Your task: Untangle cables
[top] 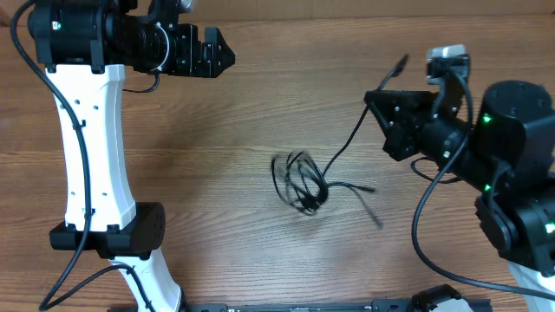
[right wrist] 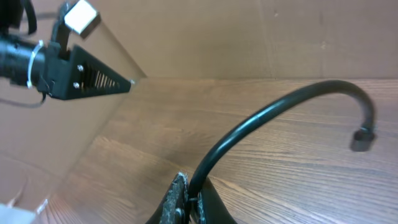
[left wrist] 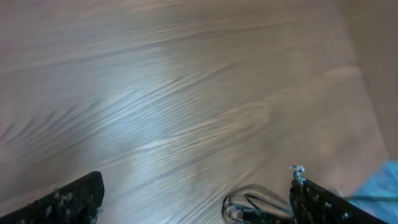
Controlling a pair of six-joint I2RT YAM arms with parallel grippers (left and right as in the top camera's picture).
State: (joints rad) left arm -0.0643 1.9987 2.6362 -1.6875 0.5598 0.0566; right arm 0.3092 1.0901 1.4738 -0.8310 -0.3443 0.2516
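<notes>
Right wrist: a cable [right wrist: 267, 115] is clamped in the right gripper [right wrist: 189, 194] (left gripper [top: 227, 56] wide, empty); tightening of the tangle [top: 302, 184] is risked under pull.

we see a wooden table [top: 260, 251] filling the overhead view, its brown grain running left to right in long streaks. in the left wrist view the same surface takes a soft, pale sheen where light falls on it, and a blurred blue patch [left wrist: 387, 182] sits at the lower right edge; we cannot tell what it is. in the right wrist view a plain brown wall [right wrist: 249, 37] rises behind the table, and a paler brown panel [right wrist: 37, 149] closes the left side.
</notes>
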